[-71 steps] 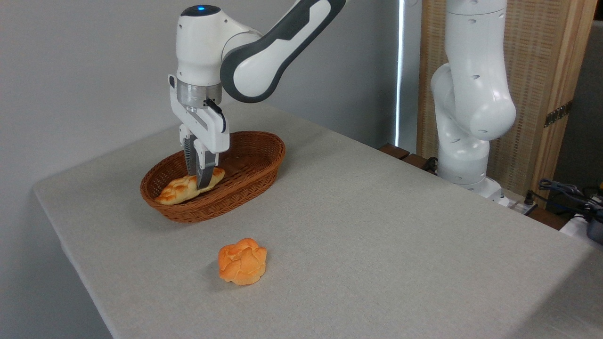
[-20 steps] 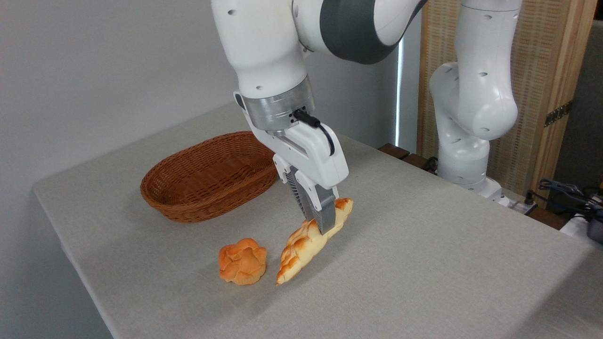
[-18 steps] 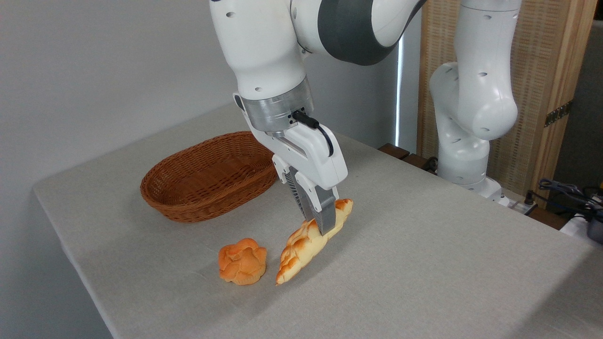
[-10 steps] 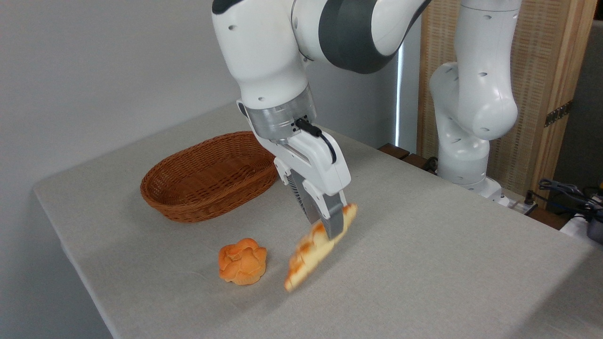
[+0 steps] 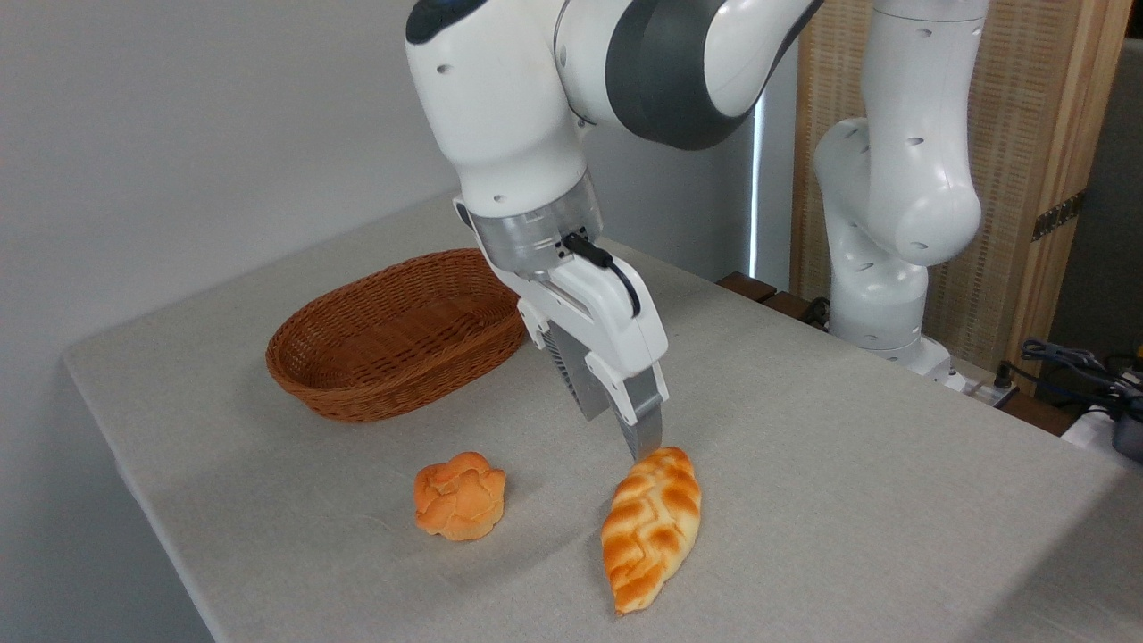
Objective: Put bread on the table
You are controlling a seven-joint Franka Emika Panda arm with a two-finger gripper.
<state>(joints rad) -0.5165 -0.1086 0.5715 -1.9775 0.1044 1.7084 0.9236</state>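
The bread (image 5: 652, 527), a long golden braided loaf, lies flat on the table (image 5: 848, 446) near the front edge, its far tip just under my gripper. My gripper (image 5: 621, 436) hangs right above that tip, open, with nothing between its fingers. The front finger (image 5: 645, 429) points down at the loaf's end; I cannot tell whether it touches it.
A small round orange bun (image 5: 460, 496) sits on the cloth left of the loaf. A brown wicker basket (image 5: 402, 335) stands empty at the back left. The arm's white base (image 5: 884, 232) rises at the right, with cables (image 5: 1080, 366) beyond the table edge.
I carried the loaf out of the basket to the front of the table. In the last half second the fingers opened and the loaf dropped flat onto the cloth, a little to the right.
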